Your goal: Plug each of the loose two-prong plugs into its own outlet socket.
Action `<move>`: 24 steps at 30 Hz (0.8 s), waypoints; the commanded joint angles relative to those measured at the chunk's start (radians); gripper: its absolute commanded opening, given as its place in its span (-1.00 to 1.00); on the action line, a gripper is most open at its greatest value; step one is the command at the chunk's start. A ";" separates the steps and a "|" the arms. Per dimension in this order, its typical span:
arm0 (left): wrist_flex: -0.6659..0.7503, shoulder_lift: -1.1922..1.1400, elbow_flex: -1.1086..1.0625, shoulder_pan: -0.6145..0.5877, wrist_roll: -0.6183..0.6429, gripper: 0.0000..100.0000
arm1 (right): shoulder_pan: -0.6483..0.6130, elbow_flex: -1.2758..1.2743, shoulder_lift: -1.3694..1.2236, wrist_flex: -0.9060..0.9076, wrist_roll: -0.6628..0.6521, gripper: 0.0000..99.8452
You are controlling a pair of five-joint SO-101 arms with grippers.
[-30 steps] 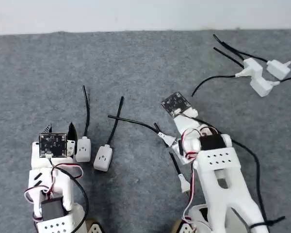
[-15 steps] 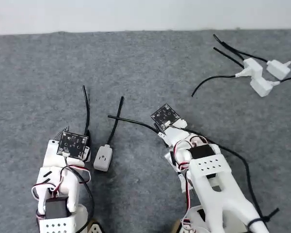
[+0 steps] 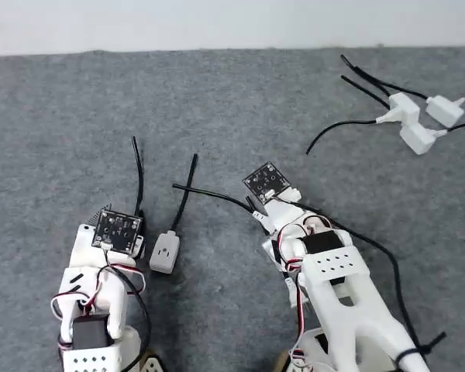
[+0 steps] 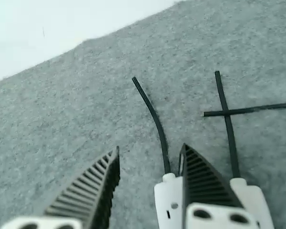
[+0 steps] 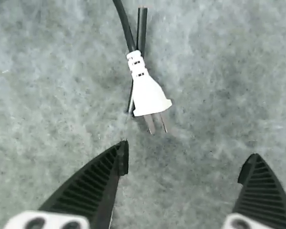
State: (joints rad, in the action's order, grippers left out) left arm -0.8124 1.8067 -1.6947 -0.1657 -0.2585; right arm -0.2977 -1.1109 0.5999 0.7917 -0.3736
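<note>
Find the white plug (image 5: 150, 98) lying near centre on the worktop (image 5: 229, 71), prongs (image 5: 155, 123) toward the wide-spread right end effector (image 5: 188, 151). Likely light, rigid, slick, tugged by its cord (image 5: 126, 24); best pinched across the flat body, behind the prongs. Note the left end effector (image 4: 150, 149), also spread, by a near-left socket (image 4: 168, 202)

I am holding my black ridged gripper (image 5: 188, 151) wide open over the grey felt counter (image 5: 238, 67), a white plastic two-prong plug (image 5: 149, 98) lying just beyond, prongs facing me.
</note>
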 commanded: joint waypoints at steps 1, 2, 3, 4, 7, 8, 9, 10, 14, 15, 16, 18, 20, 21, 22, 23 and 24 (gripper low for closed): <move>-0.005 0.012 0.015 0.008 -0.005 -0.61 | -0.012 -0.011 -0.002 -0.015 0.012 -0.31; -0.005 0.012 0.015 0.009 -0.005 -0.61 | -0.012 -0.015 -0.002 -0.016 0.009 -0.31; -0.005 0.012 0.013 0.009 -0.005 -0.61 | -0.012 -0.017 -0.002 -0.016 0.008 -0.31; -0.005 0.012 0.013 0.009 -0.005 -0.61 | -0.012 -0.017 0.004 -0.012 0.006 -0.31; -0.018 0.014 0.016 0.002 -0.011 -0.61 | -0.007 -0.014 0.008 0.005 0.006 -0.31; 0.003 0.014 0.013 0.002 -0.009 -0.61 | -0.007 -0.006 0.002 -0.005 0.006 -0.31; 0.012 0.014 0.013 0.005 -0.006 -0.61 | -0.008 -0.003 -0.001 -0.021 0.006 -0.31; 0.011 0.014 0.013 0.009 -0.006 -0.61 | -0.010 -0.009 -0.004 -0.031 0.006 -0.31; -0.015 0.014 0.015 0.002 -0.011 -0.61 | -0.058 -0.020 -0.008 0.001 0.006 -0.31; -0.011 0.014 0.016 0.002 -0.011 -0.61 | -0.073 -0.015 -0.015 0.001 0.005 -0.31; 0.005 0.014 0.013 0.005 -0.008 -0.61 | -0.085 -0.014 -0.019 -0.008 0.005 -0.31; 0.011 0.014 0.013 0.006 -0.008 -0.61 | -0.088 -0.025 -0.019 -0.024 0.005 -0.31; 0.011 0.014 0.013 0.003 -0.008 -0.61 | -0.085 -0.028 -0.019 -0.022 0.005 -0.31; 0.011 0.014 0.013 0.003 -0.009 -0.61 | -0.085 -0.028 -0.019 -0.022 0.005 -0.31; 0.011 0.014 0.013 0.005 -0.009 -0.61 | -0.088 -0.028 -0.019 -0.022 0.005 -0.31; 0.011 0.014 0.013 0.006 -0.009 -0.61 | -0.088 -0.028 -0.019 -0.024 0.005 -0.31; 0.011 0.014 0.013 0.006 -0.009 -0.61 | -0.090 -0.028 -0.019 -0.028 0.003 -0.31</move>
State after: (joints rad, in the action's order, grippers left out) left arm -0.8278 1.8067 -1.6947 -0.1642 -0.2585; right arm -0.3775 -1.1477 0.5831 0.7825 -0.3721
